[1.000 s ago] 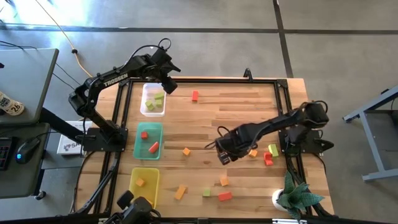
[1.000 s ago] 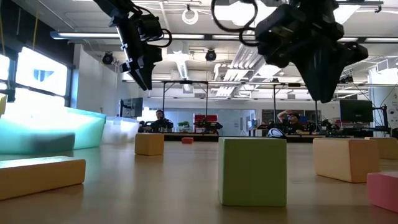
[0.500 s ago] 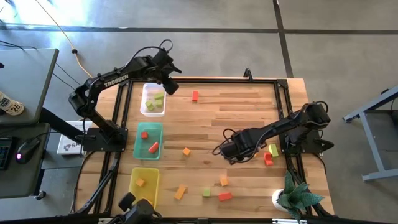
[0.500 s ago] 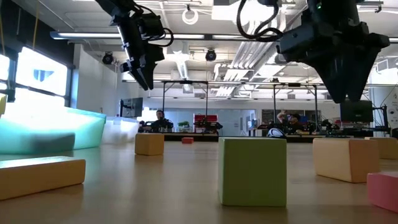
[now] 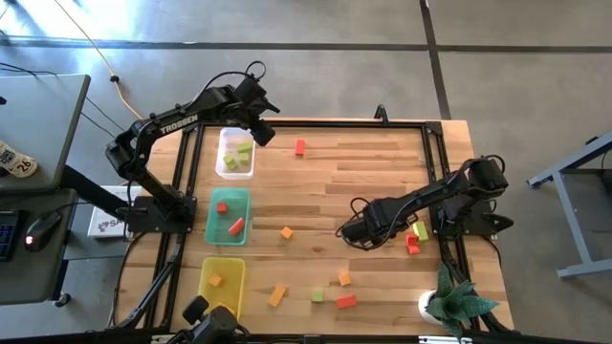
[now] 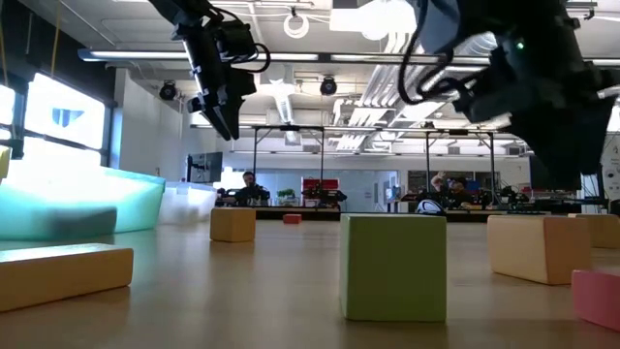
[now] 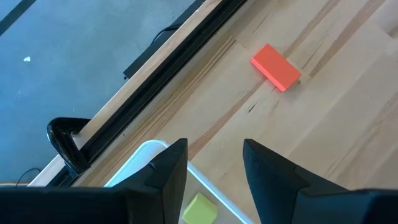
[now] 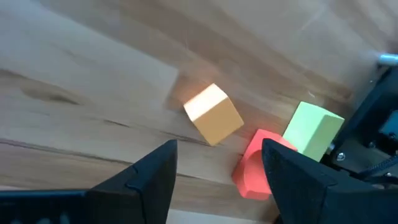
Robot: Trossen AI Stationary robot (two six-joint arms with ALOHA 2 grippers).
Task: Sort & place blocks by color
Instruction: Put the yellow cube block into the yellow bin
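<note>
Right fingers (image 8: 214, 180) spread wide, holding nothing, poised low over the wooden bench (image 5: 363, 172) near its right side, aimed at an orange cube (image 8: 213, 114) lying free on the planks. Just beside that cube, a red block (image 8: 256, 170) touching a yellow-green block (image 8: 313, 130).

Left fingers (image 7: 214, 171) parted with an empty gap between them, raised above the far end of the clear tray (image 5: 222, 167); beyond them, a red bar (image 7: 276, 67) flat on the wood.

Smooth, matte, sharp-edged blocks. Light-grained bench with a dark metal frame.

Clear tray: yellow-green blocks (image 5: 238, 152). Green tray (image 5: 213, 225): two red pieces (image 5: 235, 225). Yellow tray (image 5: 232, 283): one orange cube (image 5: 215, 281).

Loose across the near bench: orange, yellow-green and red blocks (image 5: 345, 301).
</note>
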